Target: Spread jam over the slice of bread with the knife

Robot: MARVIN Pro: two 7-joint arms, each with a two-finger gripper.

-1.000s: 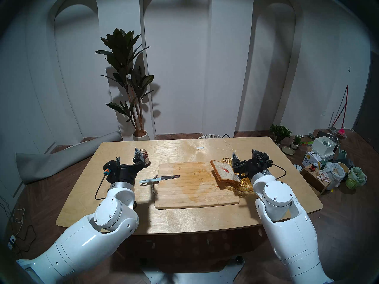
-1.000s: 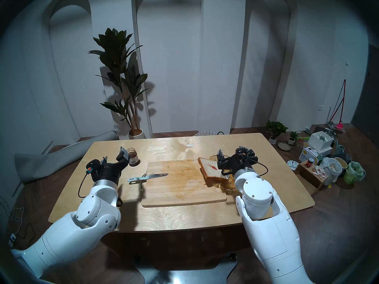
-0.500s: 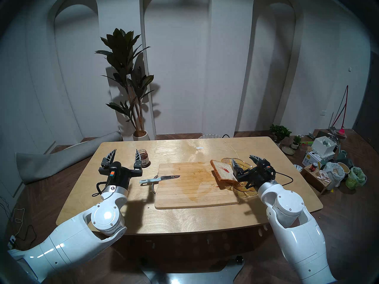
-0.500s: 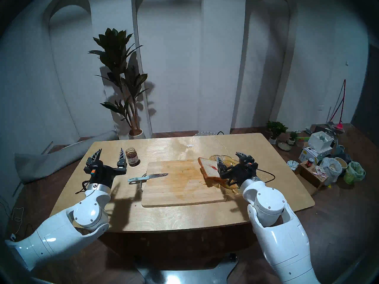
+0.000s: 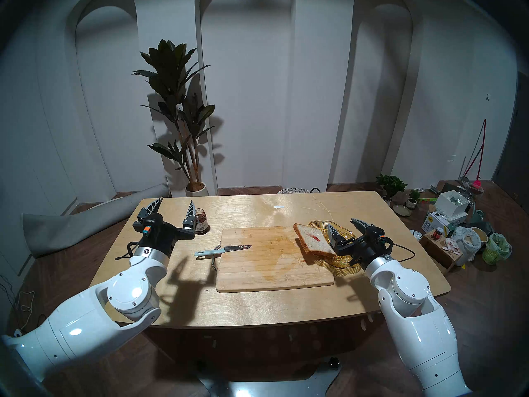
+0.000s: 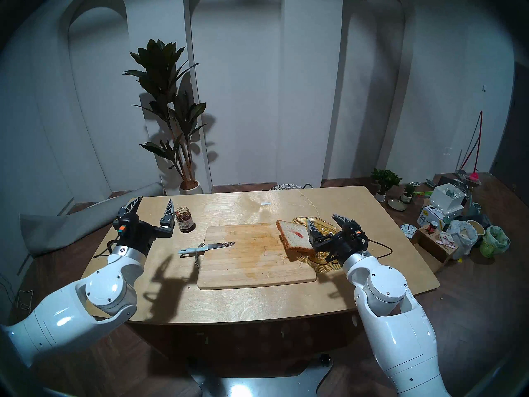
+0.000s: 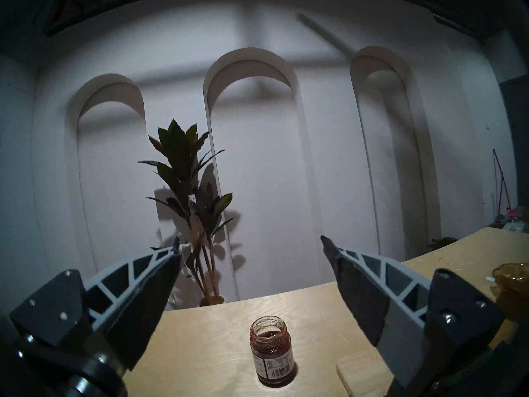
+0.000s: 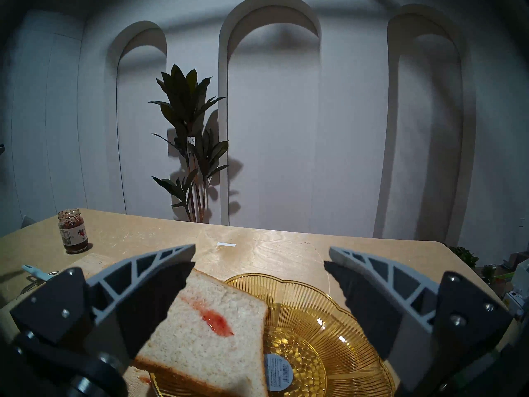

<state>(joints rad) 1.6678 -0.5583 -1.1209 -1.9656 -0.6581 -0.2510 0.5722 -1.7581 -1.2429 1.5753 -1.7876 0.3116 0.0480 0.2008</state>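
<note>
The slice of bread [image 5: 312,239] leans tilted on the left rim of an amber glass dish [image 5: 346,233], with a short red smear of jam [image 8: 217,320] on its face. The open jam jar [image 5: 201,221] stands at the table's far left. The knife [image 5: 221,250] lies with its pale handle off the cutting board's left edge and its dark blade on the board. My left gripper [image 5: 174,206] hangs open beside the jar, empty. My right gripper [image 5: 343,224] is open over the dish, just right of the bread, holding nothing.
A wooden cutting board [image 5: 272,273] with a wet stain lies mid-table. A metal loop sticks out under the knife handle at the board's left edge. Boxes, bags and pots crowd the floor at the right [image 5: 458,233]. A tall potted plant [image 5: 183,115] stands behind the table.
Both grippers have stayed nearly in place, wrists turning level. The left gripper rose a little beside the jar; the right one shifted right of the bread. Bread and knife stayed put.
</note>
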